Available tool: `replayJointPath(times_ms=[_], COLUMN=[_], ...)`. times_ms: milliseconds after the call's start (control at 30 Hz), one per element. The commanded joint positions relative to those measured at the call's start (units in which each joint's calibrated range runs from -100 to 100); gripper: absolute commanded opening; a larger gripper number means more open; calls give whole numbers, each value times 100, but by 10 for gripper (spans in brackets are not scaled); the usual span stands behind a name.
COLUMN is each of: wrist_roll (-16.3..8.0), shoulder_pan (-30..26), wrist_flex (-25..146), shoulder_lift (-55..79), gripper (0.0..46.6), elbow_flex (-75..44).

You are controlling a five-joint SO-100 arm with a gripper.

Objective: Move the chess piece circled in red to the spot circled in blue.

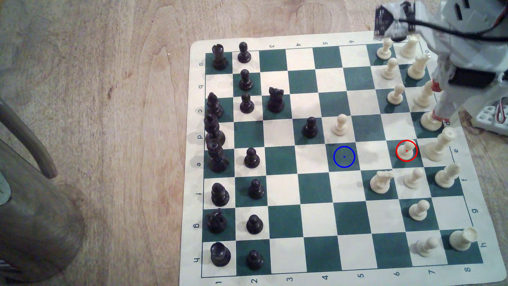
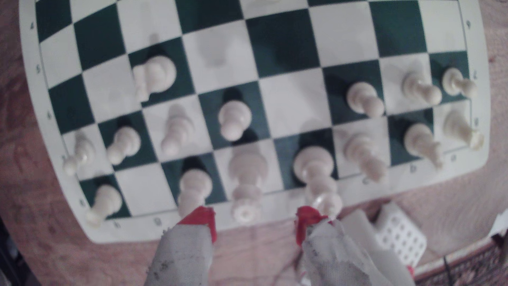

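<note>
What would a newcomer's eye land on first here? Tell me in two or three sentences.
First come the two drawn rings on the chessboard: a red one around a cream pawn near the exterior view's right, and a blue one marking the spot, a bare dark green square two squares to its left. Next, the hand, red-tipped fingers spread apart, poised above the cream back row.

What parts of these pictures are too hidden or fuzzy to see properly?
- The white pieces at the board's far right corner in the exterior view are partly covered by the arm.
- The wrist view is blurry, so the pawn looks soft; the open gripper holds nothing.
- The black piece overlaps its neighbours in the exterior view.
</note>
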Motion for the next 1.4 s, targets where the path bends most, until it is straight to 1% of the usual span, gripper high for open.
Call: replayJointPath(times_ms=[0,100,467,533,833,1033,1367], wrist_roll=[-83,-122,-161,-161,-73,-73,-132], shoulder_pan=[-208,-357,-521,-545,-482,-474,-560], wrist_flex=[-439,-766,-1642,-1716,-2060,-2322,-2945], shoulder_lift=[72,267,734,870,904,921,1362], gripper=[180,173,152,142,152,155,152], elbow_flex=[522,912,1275,1293,1674,1927,2145])
